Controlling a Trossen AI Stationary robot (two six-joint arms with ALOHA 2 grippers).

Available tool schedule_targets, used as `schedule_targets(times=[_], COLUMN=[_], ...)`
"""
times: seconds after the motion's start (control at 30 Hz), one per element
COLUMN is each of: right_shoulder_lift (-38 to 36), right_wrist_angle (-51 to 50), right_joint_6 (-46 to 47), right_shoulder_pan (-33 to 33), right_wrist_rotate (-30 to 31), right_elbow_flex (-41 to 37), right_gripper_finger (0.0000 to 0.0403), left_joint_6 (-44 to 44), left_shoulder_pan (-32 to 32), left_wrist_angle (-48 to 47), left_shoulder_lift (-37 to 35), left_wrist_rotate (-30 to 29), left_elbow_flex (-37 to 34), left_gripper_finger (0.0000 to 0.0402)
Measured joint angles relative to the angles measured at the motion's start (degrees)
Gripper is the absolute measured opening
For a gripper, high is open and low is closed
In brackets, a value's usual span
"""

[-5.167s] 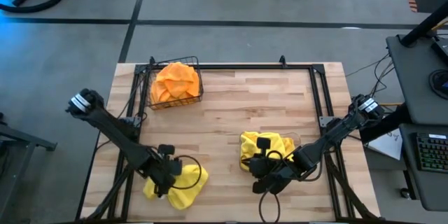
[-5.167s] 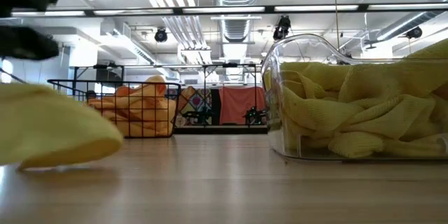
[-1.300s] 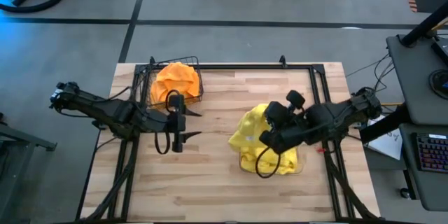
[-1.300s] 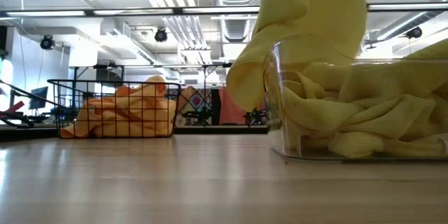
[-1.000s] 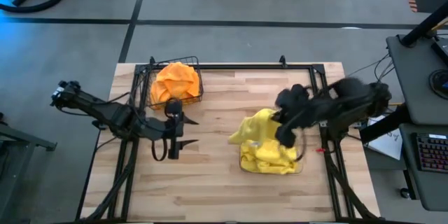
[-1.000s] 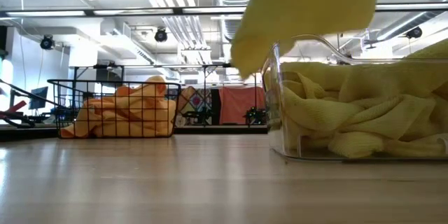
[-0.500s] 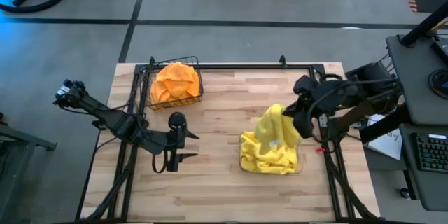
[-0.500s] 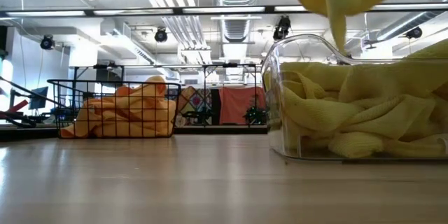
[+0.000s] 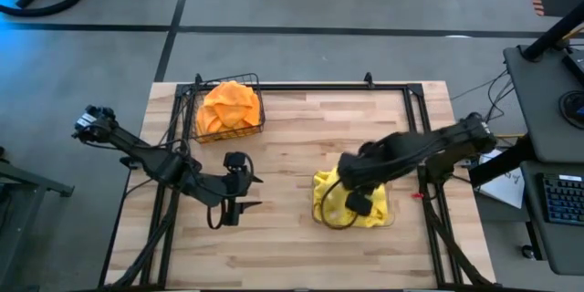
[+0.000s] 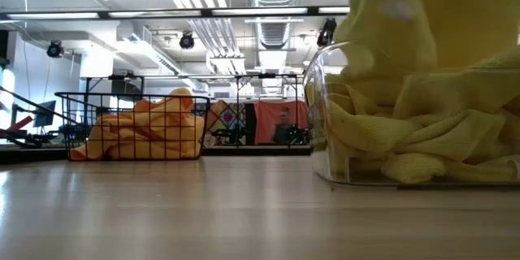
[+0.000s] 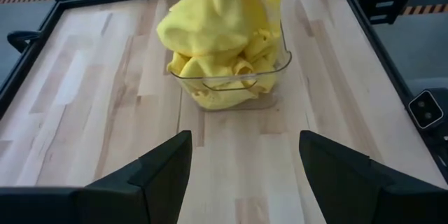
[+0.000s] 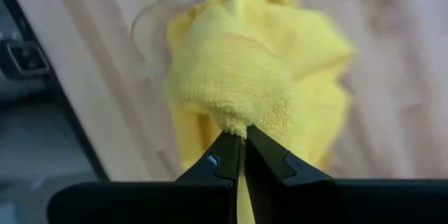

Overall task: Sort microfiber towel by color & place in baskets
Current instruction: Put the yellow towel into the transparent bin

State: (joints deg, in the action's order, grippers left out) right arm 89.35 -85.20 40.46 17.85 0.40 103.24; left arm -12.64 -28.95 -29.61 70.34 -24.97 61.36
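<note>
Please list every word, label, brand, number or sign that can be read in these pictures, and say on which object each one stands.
None can be read.
No print shows on the yellow towels, the clear plastic bin, the wire-mesh basket or the table.
The keyboard beside the table has key markings too small to read.

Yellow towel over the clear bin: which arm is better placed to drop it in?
Right. Its gripper is shut on the yellow towel above the clear bin; the left gripper is open, off to the side.

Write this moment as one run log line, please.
right gripper: shut on yellow towel, over clear bin | left gripper: open, idle mid-table | wire basket: orange towels
</note>
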Motion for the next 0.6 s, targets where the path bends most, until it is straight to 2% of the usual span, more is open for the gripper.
schedule_targets(times=[0.2,0.3,0.37,0.47,0.6], right_shoulder_lift=[2.10,1.99,1.08,-0.41,-1.06], right_wrist_angle=[13.26,22.95,27.38,25.34,15.33], right_joint_6=[-3.51,-9.13,-10.55,-9.12,-2.47], right_shoulder_pan=[0.02,0.55,0.75,0.69,0.54], right_wrist_rotate=[-8.77,-16.13,-18.84,-14.56,-7.84], right_elbow_flex=[-8.70,-10.71,-10.61,-8.70,-8.27], right_gripper_finger=[0.0009,0.0008,0.0008,0.0008,0.0009], left_joint_6=[-0.46,-0.57,-1.10,-1.51,-1.59], left_shoulder_pan=[0.00,0.00,0.00,0.00,0.00], left_wrist_angle=[-0.02,-0.16,-0.36,-0.86,-1.51], left_shoulder_lift=[0.10,0.10,0.10,0.10,0.10], left_wrist_rotate=[-0.02,0.00,0.00,0.02,0.02], left_elbow_flex=[0.00,0.00,0.00,0.00,0.00], left_gripper_finger=[0.0247,0.0247,0.0247,0.0247,0.0247])
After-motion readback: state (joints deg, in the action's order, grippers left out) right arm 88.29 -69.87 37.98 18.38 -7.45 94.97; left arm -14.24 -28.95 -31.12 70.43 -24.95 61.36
